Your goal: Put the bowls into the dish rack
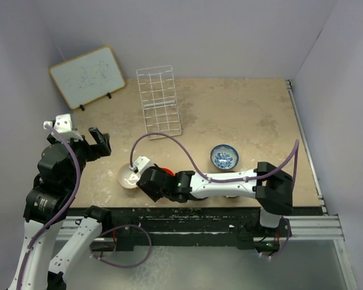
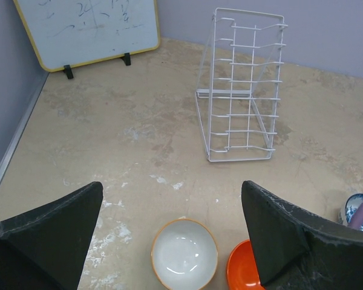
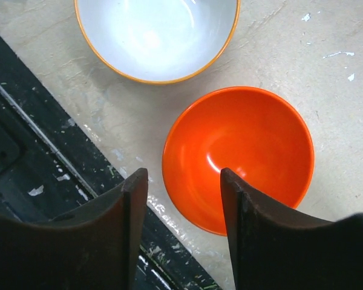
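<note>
Top external view: worktop (image 1: 254, 115) carries the dish rack (image 1: 159, 103) upright at upper centre, no bowl in it. Whiteboard (image 1: 88, 75) stands at upper left.

Three bowls show near the lower edge: cream-white bowl (image 1: 129, 176), orange-red bowl (image 3: 242, 151) just right of it, blue-and-white bowl (image 1: 224, 157) further right.

Left claw (image 2: 172, 187): spread wide, empty, at frame left.

Right claw (image 3: 183, 175): part-spread, straddling the orange-red bowl's lower-left rim, one finger inside and one outside. Nothing pinched yet.

Step in hand, my reading: rim grasp.
- Seat the fingers deep; the glossy wall may slip.
- Outer finger sits close to the worktop's edge, so avoid scraping it.
- Lift straight, clear of the cream-white bowl, before heading to the rack.
</note>
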Controlling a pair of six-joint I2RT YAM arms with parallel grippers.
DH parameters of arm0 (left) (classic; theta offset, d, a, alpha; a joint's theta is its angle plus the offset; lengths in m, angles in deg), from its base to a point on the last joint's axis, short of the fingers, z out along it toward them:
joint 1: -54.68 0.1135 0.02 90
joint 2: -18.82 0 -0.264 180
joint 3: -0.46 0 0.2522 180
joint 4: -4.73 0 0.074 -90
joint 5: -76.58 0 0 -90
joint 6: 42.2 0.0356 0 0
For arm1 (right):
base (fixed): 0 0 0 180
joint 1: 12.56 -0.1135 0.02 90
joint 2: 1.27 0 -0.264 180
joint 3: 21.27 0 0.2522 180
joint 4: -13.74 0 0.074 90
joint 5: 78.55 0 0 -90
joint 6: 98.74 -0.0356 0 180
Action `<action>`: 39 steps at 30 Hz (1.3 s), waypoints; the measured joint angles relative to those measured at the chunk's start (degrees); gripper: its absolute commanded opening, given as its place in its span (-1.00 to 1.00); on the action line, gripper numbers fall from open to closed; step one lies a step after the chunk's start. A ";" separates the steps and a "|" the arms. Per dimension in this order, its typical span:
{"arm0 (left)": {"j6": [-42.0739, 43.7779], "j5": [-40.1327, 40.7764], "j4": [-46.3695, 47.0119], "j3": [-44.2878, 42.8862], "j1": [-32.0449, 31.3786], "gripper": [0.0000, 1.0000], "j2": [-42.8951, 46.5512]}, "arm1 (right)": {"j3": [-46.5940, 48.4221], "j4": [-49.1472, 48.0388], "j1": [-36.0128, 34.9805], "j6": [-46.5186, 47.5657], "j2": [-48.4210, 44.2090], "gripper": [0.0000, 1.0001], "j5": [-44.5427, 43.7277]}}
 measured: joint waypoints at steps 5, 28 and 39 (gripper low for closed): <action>0.04 0.13 -0.66 0.00 0.00 0.98 0.46 | 1.49 1.18 -0.04 1.03 2.82 -0.06 -0.07; 1.36 0.98 -0.81 0.20 0.00 0.98 0.83 | 5.40 4.66 -0.63 1.84 11.43 -0.74 -2.05; 1.53 1.36 -0.90 1.14 0.00 0.98 0.85 | 7.08 6.19 -0.66 0.55 11.10 -1.00 -5.55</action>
